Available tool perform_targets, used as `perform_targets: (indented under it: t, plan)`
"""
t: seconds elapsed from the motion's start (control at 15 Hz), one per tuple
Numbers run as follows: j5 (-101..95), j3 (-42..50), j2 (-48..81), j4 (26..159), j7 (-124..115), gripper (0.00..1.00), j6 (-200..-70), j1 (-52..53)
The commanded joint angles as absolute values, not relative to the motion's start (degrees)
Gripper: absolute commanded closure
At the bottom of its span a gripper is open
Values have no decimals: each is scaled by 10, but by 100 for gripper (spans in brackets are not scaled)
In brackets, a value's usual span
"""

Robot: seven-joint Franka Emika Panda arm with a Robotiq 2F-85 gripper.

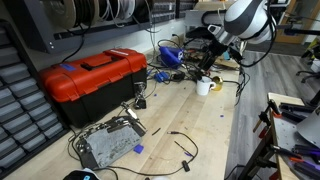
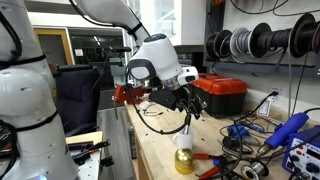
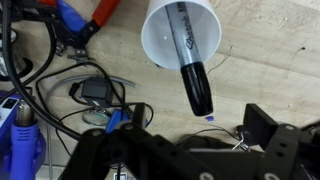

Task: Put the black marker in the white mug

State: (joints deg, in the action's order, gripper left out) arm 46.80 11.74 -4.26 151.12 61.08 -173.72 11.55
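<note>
1. Nearest my wrist camera, my pincer (image 3: 195, 140) fills the lower edge as dark blocks on either side. The marker's thick black end sits between them, but I cannot tell whether the pads press it or stand clear.
2. Just past that, the marker (image 3: 190, 62) stands tilted, its lower part inside the mug (image 3: 155, 45) and its thick end sticking out over the rim toward me.
3. Around the mug lies bare wooden tabletop (image 3: 270, 70). To one side are tangled cables (image 3: 40, 90), a blue tool (image 3: 20, 125) and red-handled pliers (image 3: 95, 18).
4. In an exterior view, my pincer (image 1: 207, 66) hangs right over the mug (image 1: 204, 86), which stands upright far along the tabletop (image 1: 200, 125). The marker is too small to make out there.
5. Nearer that camera, a red toolbox (image 1: 92, 78) with a black handle sits well apart from the mug, and a grey metal plate (image 1: 108, 142) lies in front of it.
6. In an exterior view from the opposite end, my pincer (image 2: 186, 112) points down above a yellowish round object (image 2: 183, 161). The toolbox (image 2: 222, 95) is behind, under spools (image 2: 262, 42) on the wall.
</note>
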Motion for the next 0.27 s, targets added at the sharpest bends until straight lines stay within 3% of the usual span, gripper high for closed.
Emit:
perform_targets:
  t: [0.0,0.2]
  plan:
    - [468,117,-43,1511,611,0,-1737,115]
    - [468,117,-43,1511,611,0,-1737,116]
